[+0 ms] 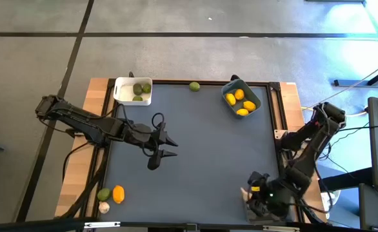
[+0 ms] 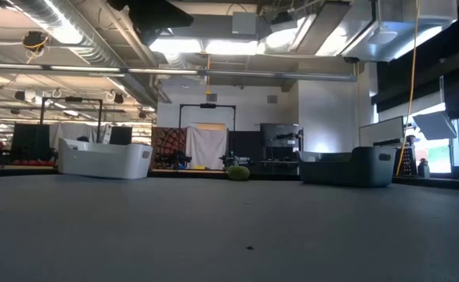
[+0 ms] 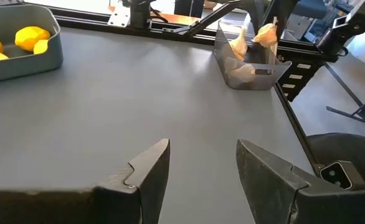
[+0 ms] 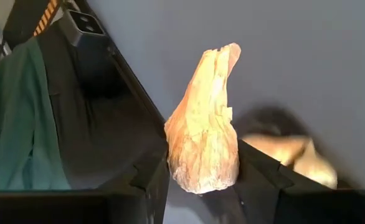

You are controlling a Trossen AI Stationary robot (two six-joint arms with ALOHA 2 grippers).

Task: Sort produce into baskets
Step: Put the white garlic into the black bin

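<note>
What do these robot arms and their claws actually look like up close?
Both arms are dark, nearly black, built of jointed segments with thin black cables looping alongside. The left claw ends in two flat, wedge-shaped dark fingers with angular stepped edges. The right claw has the same two dark angular fingers. No markings are readable.

The clear basket [image 1: 257,205] is being largely covered by the right end effector [image 1: 261,196] in the high view. A blurred pale piece [image 4: 294,155] is being half hidden behind the garlic bulb [image 4: 204,137]. The blue-grey basket [image 3: 20,53] is being cut off at the edge.
</note>
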